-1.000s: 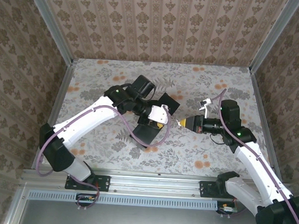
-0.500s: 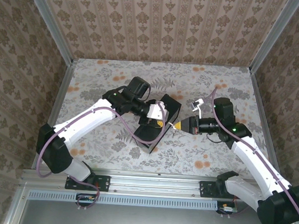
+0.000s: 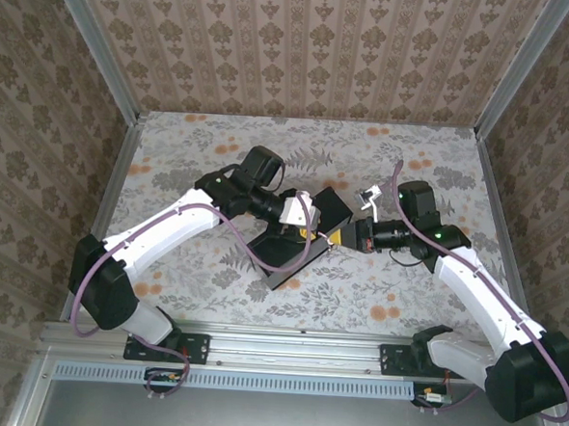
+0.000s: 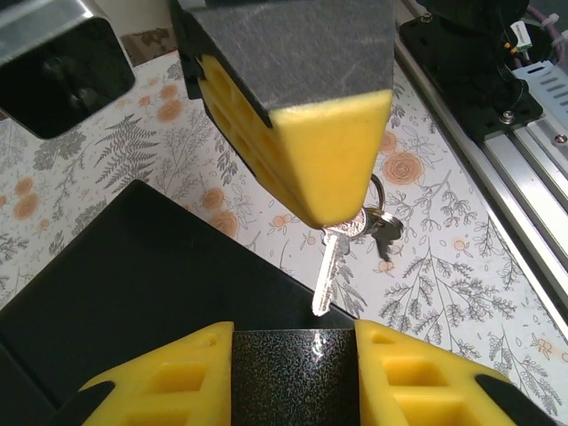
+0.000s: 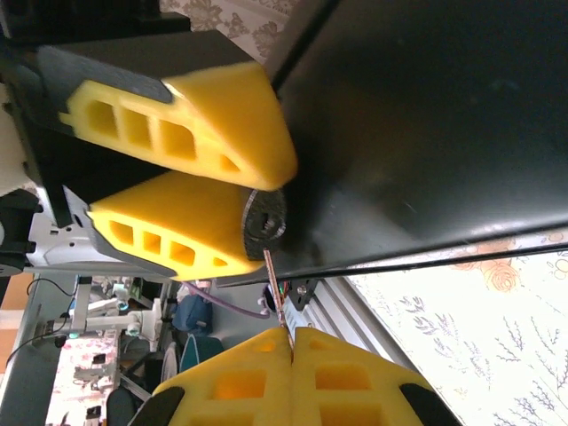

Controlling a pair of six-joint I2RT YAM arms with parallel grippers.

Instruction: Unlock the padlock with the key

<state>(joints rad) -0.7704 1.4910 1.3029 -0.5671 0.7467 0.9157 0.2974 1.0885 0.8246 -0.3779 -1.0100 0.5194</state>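
1. we see the left claw point(image 4: 293, 333) at the right edge of the black box point(image 4: 133, 284). its yellow pads are closed part way onto the padlock point(image 4: 295, 380).
2. the padlock shows as a dark speckled block that fills the gap between those pads. it is held right against the box's right edge.
3. the right claw point(image 5: 291, 337) is just right of the box, pinched fully shut on the key point(image 4: 327, 271). the key's blade sticks out past the tips toward the padlock.
4. in the right wrist view the key tip meets the lower rim of the padlock's round dark face. we cannot tell if it is in the keyhole or only touching.
5. a key ring with spare keys point(image 4: 380, 224) hangs from the held key, over the bench point(image 3: 396, 287) just right of the box.
6. in the top view the two claws are nearly tip to tip at the box's right edge, left claw over the box, right claw over the bench.
7. the box hangs above the floral bench.
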